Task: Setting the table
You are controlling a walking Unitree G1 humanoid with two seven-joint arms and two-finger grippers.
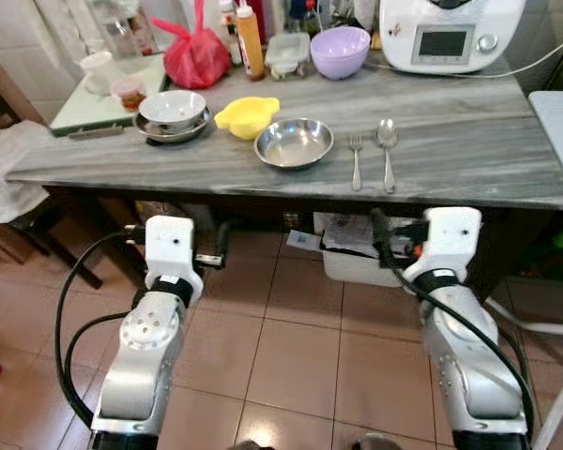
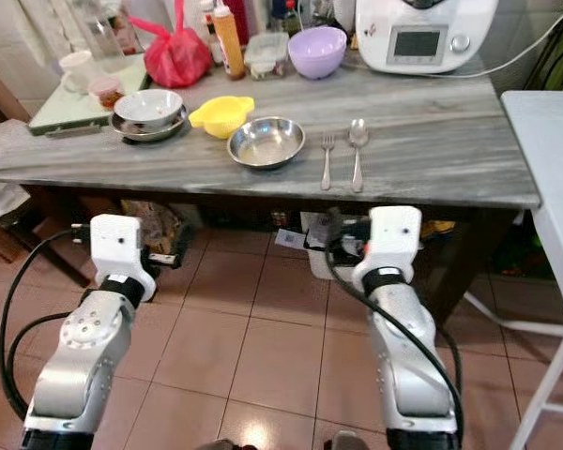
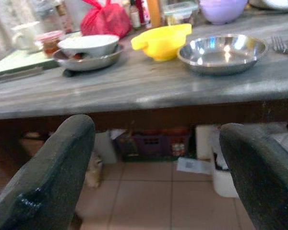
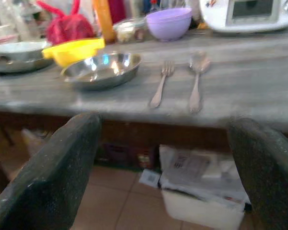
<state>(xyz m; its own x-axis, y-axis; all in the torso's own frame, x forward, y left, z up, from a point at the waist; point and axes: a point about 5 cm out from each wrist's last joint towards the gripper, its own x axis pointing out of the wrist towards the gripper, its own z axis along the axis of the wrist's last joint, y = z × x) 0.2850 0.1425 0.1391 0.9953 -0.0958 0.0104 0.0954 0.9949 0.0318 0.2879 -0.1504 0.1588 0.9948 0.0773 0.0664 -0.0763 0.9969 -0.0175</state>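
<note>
Both arms are held in front of the grey stone-topped table (image 1: 469,150), a little higher than its top and above the tiled floor (image 1: 291,337). The left gripper (image 3: 158,177) has its jaws released, wide apart and holding nothing; its wrist view looks between the two black fingers (image 3: 48,177) at the table edge. The right gripper (image 4: 168,177) is likewise released, jaws spread and empty.

On the table, near the front edge at centre: a steel bowl (image 1: 294,142), empty. Just to its right lie a fork (image 1: 356,159) and a spoon (image 1: 387,150), side by side, handles toward the robot, not touching. A yellow bowl (image 1: 246,115) sits just behind and to the left of the steel bowl. Further left, a white bowl (image 1: 172,107) rests inside a steel dish (image 1: 169,130).

Back row: red plastic bag (image 1: 197,54), orange sauce bottle (image 1: 250,39), lidded container (image 1: 287,53), lilac bowl (image 1: 340,50), white kitchen appliance (image 1: 450,33). A white mug (image 1: 98,71) stands on a pale green tray (image 1: 94,108) at far left.

Under the table: a white bin (image 1: 352,253) holding papers.
</note>
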